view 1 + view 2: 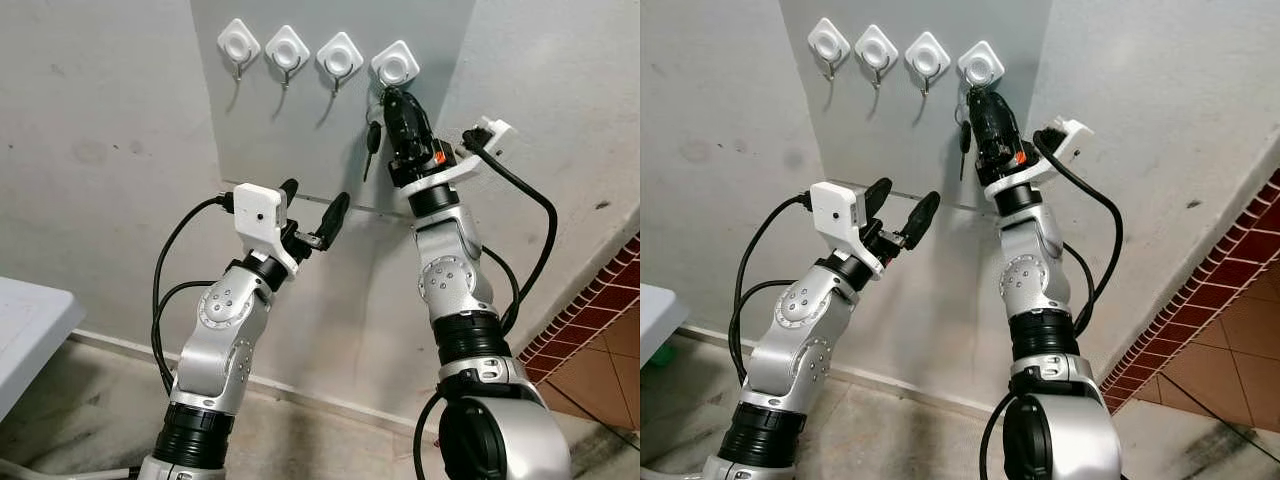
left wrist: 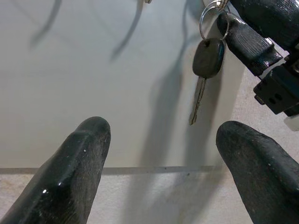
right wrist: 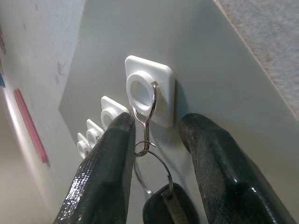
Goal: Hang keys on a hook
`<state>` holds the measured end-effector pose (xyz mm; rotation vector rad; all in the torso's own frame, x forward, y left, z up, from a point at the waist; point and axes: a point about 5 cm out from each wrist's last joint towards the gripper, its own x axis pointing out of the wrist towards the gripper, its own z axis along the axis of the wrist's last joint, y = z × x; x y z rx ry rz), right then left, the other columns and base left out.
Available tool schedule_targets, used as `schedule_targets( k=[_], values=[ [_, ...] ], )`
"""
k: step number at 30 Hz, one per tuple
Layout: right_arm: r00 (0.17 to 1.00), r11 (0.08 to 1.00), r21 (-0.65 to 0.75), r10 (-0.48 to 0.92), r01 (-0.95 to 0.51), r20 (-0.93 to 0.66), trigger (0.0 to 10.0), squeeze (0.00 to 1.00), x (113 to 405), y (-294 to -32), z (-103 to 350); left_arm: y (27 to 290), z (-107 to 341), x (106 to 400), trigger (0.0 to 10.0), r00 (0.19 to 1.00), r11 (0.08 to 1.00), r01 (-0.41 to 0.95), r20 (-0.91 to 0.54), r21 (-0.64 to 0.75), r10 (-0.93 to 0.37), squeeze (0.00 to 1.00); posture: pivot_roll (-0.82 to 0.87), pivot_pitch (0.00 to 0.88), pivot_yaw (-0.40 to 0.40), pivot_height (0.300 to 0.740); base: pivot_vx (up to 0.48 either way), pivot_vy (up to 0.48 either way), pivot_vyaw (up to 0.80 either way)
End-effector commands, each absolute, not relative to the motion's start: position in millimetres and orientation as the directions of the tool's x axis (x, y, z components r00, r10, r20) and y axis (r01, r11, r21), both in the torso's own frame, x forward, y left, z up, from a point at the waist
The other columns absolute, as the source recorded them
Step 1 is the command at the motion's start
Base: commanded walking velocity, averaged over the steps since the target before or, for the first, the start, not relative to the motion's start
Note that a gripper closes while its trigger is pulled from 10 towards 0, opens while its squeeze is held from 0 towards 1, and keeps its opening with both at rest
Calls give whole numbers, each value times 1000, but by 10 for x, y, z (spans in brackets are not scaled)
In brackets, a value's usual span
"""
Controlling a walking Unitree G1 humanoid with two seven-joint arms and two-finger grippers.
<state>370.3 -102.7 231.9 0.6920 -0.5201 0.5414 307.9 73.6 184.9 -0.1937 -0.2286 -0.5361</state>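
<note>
Head views, upper right of centre: the right gripper (image 1: 397, 108) reaches up to the rightmost hook (image 1: 395, 66), the key (image 1: 372, 140) dangling beside it; the left gripper (image 1: 312, 210) waits lower, fingers spread, empty. Right wrist view, centre: the key ring (image 3: 152, 161) sits on the hook's wire between parted fingers (image 3: 105, 177); withdrawing askew could snag the ring and lift it off.

A white table (image 1: 25, 330) stands low, left of the grey wall panel (image 1: 300, 130). Red brick tiling (image 1: 590, 330) lies to the panel's lower right.
</note>
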Motion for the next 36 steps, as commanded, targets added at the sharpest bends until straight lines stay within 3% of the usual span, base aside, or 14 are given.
schedule_targets(
  k=[1, 6, 20, 29, 36],
  values=[
    [803, 693, 483, 240, -535, 546, 10000, 0, 3704, -1101, 2166, 741, 1886, 3072, 10000, 837, 846, 519, 275, -120, -474, 0, 0, 0, -27, 740, 0, 0, 0],
    [839, 749, 485, 169, -450, 518, 10000, 0, 3693, -1184, 2091, 740, 1883, 3073, 10000, 839, 849, 514, 273, -119, -470, 0, -2, 0, -25, 740, 0, 0, 0],
    [842, 706, 539, 152, -459, 518, 10000, 0, 3673, -1157, 2076, 732, 1882, 3062, 10000, 840, 849, 514, 269, -121, -470, 0, -4, 0, -21, 740, 0, 0, 0],
    [793, 559, 627, 95, -543, 602, 10000, 0, 3644, -1170, 2225, 732, 1881, 3055, 10000, 844, 852, 508, 271, -125, -463, 0, 1, 2, -26, 740, 0, 0, 0],
    [793, 543, 636, 96, -549, 602, 10000, 0, 3642, -1181, 2220, 736, 1881, 3054, 10000, 846, 854, 504, 271, -127, -459, 0, 1, 2, -27, 740, 0, 0, 0]
  ],
)
